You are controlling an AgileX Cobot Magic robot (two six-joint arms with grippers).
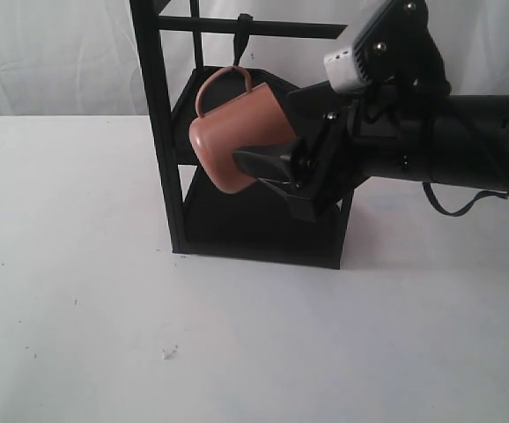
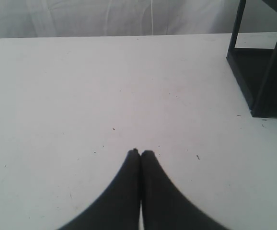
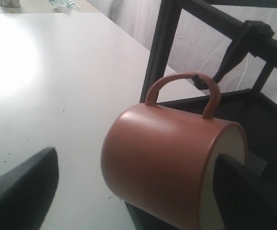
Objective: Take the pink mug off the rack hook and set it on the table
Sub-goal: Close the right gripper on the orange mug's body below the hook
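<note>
The pink mug [image 1: 232,141] [image 3: 162,163] hangs tilted, its thin handle [image 3: 181,81] looped over the rack hook [image 1: 240,40] [image 3: 232,57] under the top crossbar. My right gripper [image 1: 272,145] [image 3: 133,191] is open around the mug. One finger [image 3: 246,196] sits at the cream mouth of the mug. The other finger [image 3: 21,191] stands well clear of the mug's outer wall. My left gripper [image 2: 140,152] is shut on nothing, well above the table [image 2: 81,96] [image 1: 78,264], and does not show in the exterior view.
The tall black rack [image 1: 158,132] [image 2: 263,72] [image 3: 160,48] stands on the tabletop with two dark shelves behind and under the mug. A small white scrap [image 1: 168,352] lies near the front. A metal object [image 3: 9,3] sits at the table's far edge.
</note>
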